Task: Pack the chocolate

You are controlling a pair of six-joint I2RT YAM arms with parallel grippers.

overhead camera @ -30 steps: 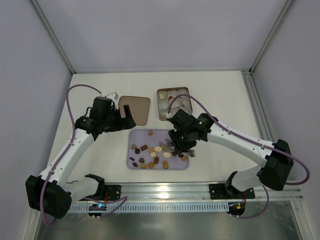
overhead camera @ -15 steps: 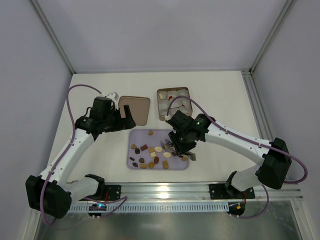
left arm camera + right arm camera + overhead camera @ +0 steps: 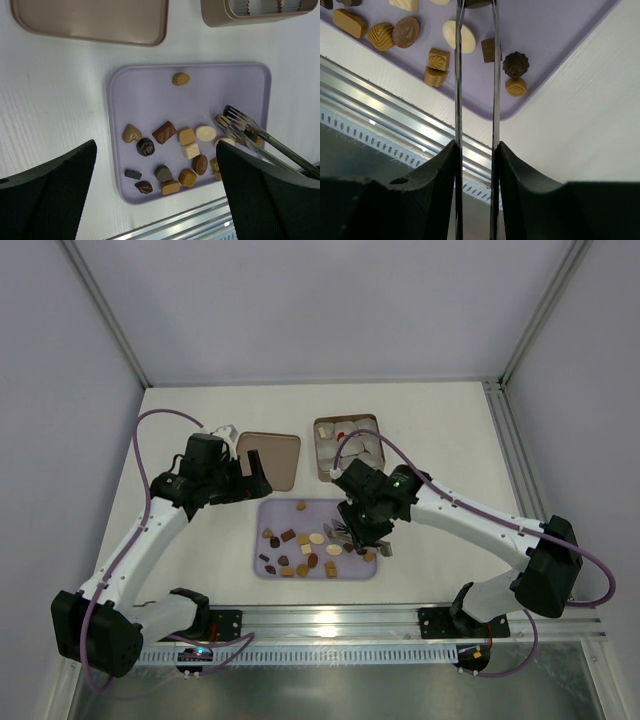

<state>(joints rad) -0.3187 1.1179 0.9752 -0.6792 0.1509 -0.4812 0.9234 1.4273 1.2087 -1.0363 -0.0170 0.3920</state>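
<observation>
Leftmost, the left gripper hangs wide open beside the brown lid. Centre frame, the chocolate lies scattered on the lilac tray. Right of that, the right gripper clamps the tongs, nearly closed, tips over the tray's right side.

Bite-size chocolates in dark brown, caramel and cream lie scattered on a flat lilac tray. One ribbed caramel round sits alone near the tray's far edge. The rest spread across the near half, among them a caramel heart, a dark swirled round, a cream oval and a cream square. In the near right corner a dark fluted piece sits against a caramel oval. A few pieces lie at the tips of metal tongs.
</observation>
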